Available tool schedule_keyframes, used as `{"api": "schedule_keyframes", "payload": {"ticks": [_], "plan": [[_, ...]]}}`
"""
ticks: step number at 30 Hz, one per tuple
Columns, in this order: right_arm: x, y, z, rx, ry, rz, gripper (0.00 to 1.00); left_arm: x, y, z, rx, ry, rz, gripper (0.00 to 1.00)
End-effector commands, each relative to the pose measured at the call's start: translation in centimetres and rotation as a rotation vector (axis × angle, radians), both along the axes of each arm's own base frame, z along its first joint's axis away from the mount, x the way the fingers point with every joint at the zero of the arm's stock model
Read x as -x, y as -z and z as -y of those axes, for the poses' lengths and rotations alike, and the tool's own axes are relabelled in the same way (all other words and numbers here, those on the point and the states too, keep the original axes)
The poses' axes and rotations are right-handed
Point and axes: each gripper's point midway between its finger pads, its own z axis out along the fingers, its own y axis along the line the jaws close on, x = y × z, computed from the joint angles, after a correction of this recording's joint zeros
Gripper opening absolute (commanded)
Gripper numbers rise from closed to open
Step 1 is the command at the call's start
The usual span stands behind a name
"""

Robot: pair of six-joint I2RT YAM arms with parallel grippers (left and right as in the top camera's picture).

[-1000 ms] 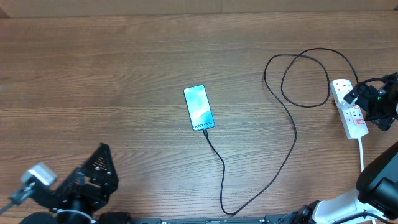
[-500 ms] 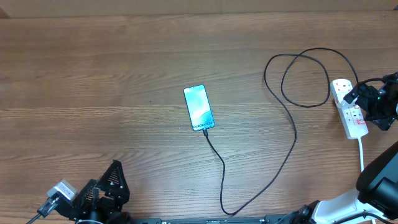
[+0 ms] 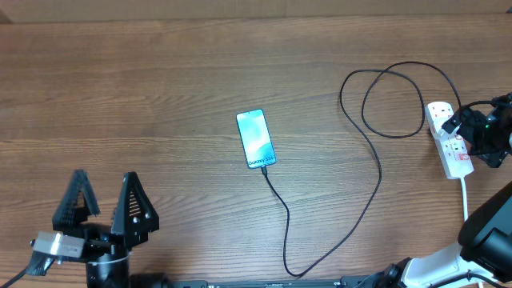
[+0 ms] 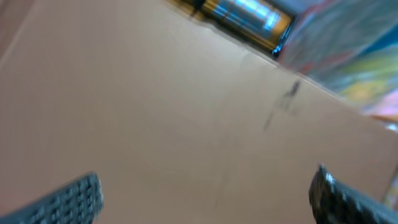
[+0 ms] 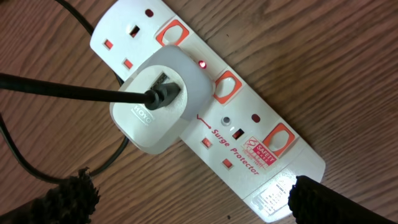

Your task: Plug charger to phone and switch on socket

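Our left gripper point(image 3: 104, 204) has swung upright, jaws apart; right gripper point(image 5: 196, 198) gapes above the lit power strip point(image 5: 249, 137); phone point(image 3: 255, 138) plugged, likely finished.

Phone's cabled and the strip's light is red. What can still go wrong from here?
1. The right gripper hangs with its jaws open right over the socket. Pulling away crookedly could bump the white adapter or a red switch, likely cutting power.
2. The charger loops close beside that arm. A snag might tug its tip out of the phone.
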Motion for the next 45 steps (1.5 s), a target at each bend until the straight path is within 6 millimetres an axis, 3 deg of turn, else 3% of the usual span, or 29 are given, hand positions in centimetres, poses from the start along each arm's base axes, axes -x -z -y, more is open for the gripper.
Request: {"api": "schedule_keyframes", "payload": {"ticks": [1,4,7,19,25,31,39,45], "plan": [[0.1,-0.3,0.1,0.015,-0.002,0.004,1.00,-0.8,1.0,0.5,-0.093,-0.020,0.077,1.00],[0.1,-0.3,0.1,0.015,-0.002,0.004,1.00,-0.3,0.9,0.3,-0.087,-0.034,0.206,1.00],[0.1,-0.3,0.1,0.015,-0.002,0.004,1.00,-0.4,2.1,-0.2,-0.068,-0.064,0.257,0.99],[0.1,-0.3,0.1,0.015,-0.002,0.004,1.00,-4.8,10.3,-2.6,-0.009,-0.175,-0.002,1.00],[0.1,-0.3,0.1,0.016,-0.002,0.005,1.00,-7.0,16.7,-3.5,-0.058,-0.236,-0.288,1.00],[0.1,-0.3,0.1,0.017,-0.002,0.007,1.00,-7.5,23.0,-3.5,-0.125,-0.238,-0.550,1.00],[0.1,-0.3,0.1,0.017,-0.002,0.007,1.00,-7.8,23.7,-0.6,-0.426,-0.122,-0.564,1.00],[0.1,-0.3,0.1,0.017,-0.002,0.007,1.00,-7.8,23.7,-0.5,-0.435,-0.118,-0.562,0.99]]}}
